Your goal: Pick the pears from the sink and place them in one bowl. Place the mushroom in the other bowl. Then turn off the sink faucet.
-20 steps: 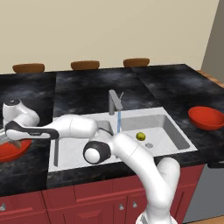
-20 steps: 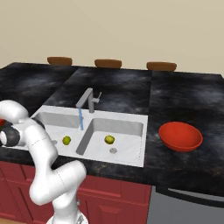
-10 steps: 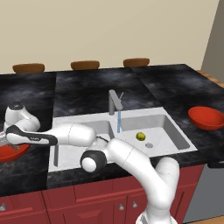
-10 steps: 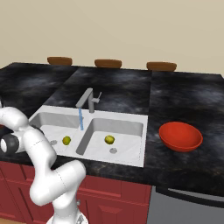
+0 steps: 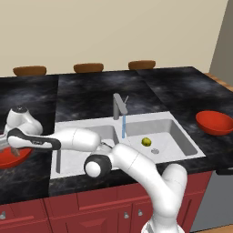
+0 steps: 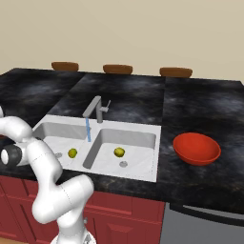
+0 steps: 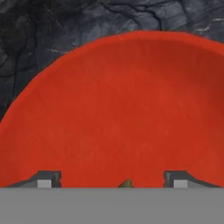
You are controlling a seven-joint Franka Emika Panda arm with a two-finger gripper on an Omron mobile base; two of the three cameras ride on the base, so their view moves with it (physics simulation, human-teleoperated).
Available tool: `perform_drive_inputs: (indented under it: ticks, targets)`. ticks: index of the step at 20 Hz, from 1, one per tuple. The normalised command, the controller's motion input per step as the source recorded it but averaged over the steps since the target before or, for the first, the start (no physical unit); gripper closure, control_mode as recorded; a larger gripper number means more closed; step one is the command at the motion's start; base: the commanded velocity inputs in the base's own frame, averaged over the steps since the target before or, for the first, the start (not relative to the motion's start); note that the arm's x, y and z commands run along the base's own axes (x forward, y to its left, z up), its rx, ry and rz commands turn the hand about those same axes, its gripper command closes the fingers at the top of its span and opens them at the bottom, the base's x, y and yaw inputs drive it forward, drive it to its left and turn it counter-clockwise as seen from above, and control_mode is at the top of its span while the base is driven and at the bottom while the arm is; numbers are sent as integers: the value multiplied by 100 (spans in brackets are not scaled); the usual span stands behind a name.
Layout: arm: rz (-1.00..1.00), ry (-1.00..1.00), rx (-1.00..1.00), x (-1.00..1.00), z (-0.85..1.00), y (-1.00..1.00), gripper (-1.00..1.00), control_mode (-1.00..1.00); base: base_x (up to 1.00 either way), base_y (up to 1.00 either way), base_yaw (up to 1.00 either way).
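Newly spread gripper, smooth red bowl

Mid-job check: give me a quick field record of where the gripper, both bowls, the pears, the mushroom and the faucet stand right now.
gripper: open, over the left red bowl
left red bowl: on the counter left of the sink, under the hand
mushroom: small brown piece between the fingertips, above the bowl's inside; contact cannot be told
pears: one in the left basin, one in the right basin
right red bowl: on the counter, nothing in it
sink faucet: water stream running
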Motion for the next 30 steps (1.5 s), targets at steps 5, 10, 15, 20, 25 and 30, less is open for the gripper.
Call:
perform_drive_inputs:
  ticks: [5, 10, 15, 20, 25, 30]
  targets:
    - [0, 2, -10, 0, 59, 15, -100, -100, 0, 0, 0]
    - [0, 0, -11, 0, 65, 5, -100, -100, 0, 0, 0]
    - [0, 0, -6, 0, 74, 0, -100, -100, 0, 0, 0]
    - [0, -2, -2, -1, 85, -3, -100, -100, 0, 0, 0]
    - [0, -3, 0, -11, 78, -1, -100, -100, 0, 0, 0]
    - [0, -5, -1, -14, 91, 0, -100, -100, 0, 0, 0]
